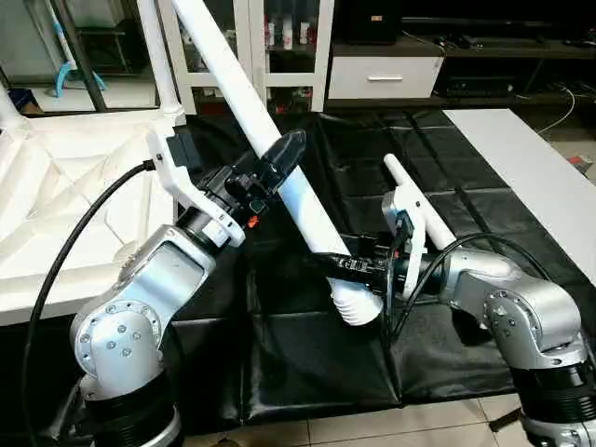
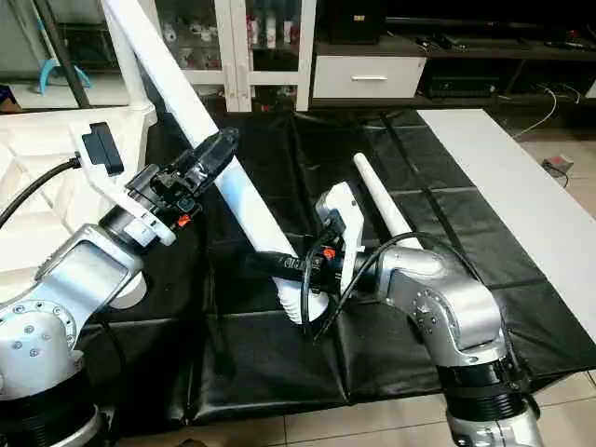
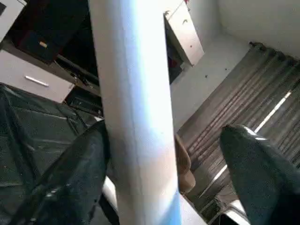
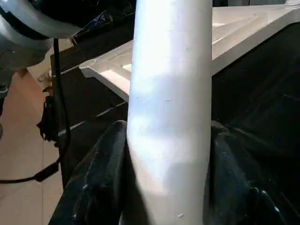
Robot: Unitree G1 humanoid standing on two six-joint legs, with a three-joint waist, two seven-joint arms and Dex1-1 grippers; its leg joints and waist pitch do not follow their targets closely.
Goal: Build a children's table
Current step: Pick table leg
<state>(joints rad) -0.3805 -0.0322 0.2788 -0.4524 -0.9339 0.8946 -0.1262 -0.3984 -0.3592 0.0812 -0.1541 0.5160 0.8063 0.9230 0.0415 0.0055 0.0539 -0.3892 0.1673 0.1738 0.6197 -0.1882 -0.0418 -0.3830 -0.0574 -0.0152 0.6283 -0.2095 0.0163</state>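
Observation:
The children's table top (image 1: 56,186) lies upside down at the left, ribs up, with one leg (image 1: 156,56) standing upright in its far corner socket. A long white leg (image 1: 303,200) slants across the black mat, its threaded end low near the middle. My right gripper (image 1: 358,270) is shut on it just above the thread, both fingers (image 4: 93,187) pressed to its sides. Higher up, my left gripper (image 1: 277,160) stands open around the same leg (image 3: 136,117): one finger (image 3: 70,183) touches it, the other (image 3: 262,178) is apart. Another leg (image 1: 424,209) lies on the mat behind my right wrist.
A black mat (image 1: 307,372) covers a raised table under the work, with floor tiles below its near edge. A white panel (image 1: 531,177) lies at the right. A white glass-door cabinet (image 1: 279,47) and a drawer unit (image 1: 384,76) stand at the back.

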